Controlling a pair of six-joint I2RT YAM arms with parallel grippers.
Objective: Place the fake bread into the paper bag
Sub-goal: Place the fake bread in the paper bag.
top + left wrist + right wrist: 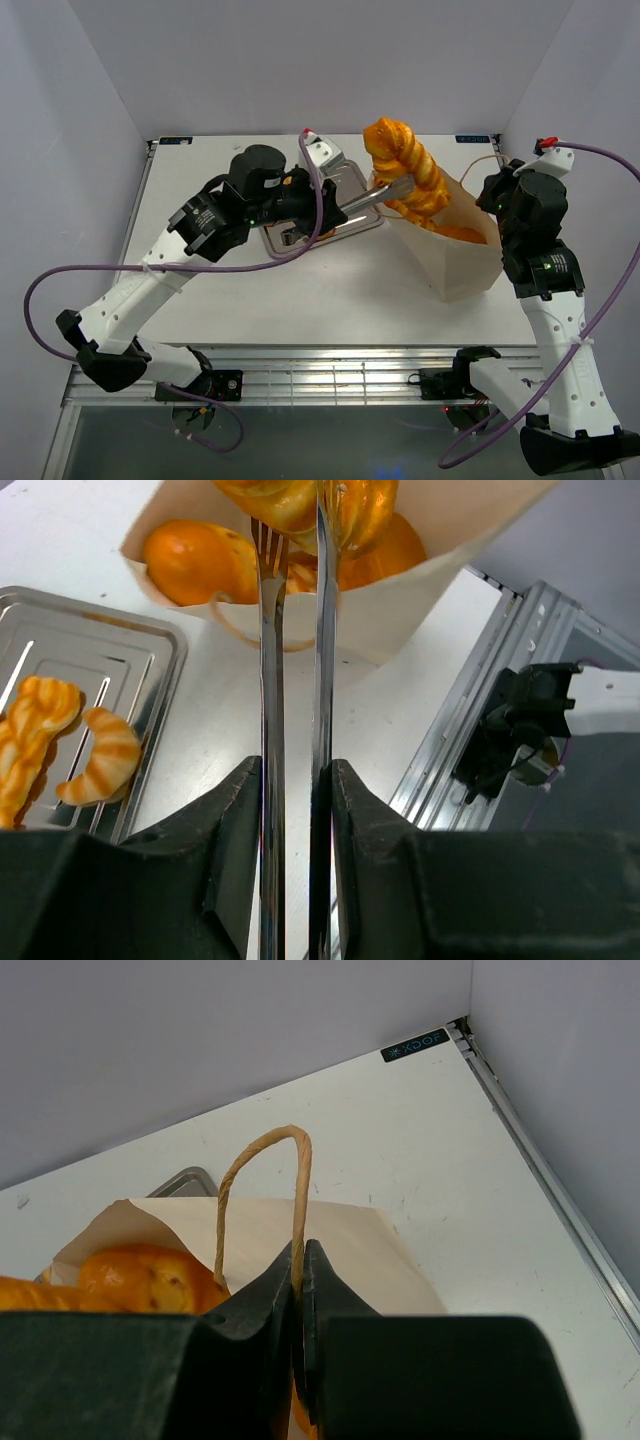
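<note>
— What has your left hand (297, 772) got?

— It is clenched on the tongs (268, 680), one finger pressing each blade from outside. The blades reach forward and pinch the braided loaf (405, 160) about halfway along its length.

— And where is that loaf?

— At the mouth of the paper bag (455, 265). Its lower end is down among the other pieces already inside, and its upper end sticks up well above the rim, tilted away from my right arm.

— What else is in the bag?

— A round bun (195, 560) sits against the near wall, with more orange pieces beside it. I cannot tell how many.

— Your right hand (300, 1255)?

— Squeezed tight on the handle (302, 1190) of the bag, the string caught between my two fingers and the loop arching up above them.

— Anything left outside?

— Two pieces on the tray (100, 645): a twisted pastry (30, 730) and a crescent roll (100, 765), lying just beside each other. The tray rests on the counter (330, 290) near the bag, on my left arm's side.
</note>
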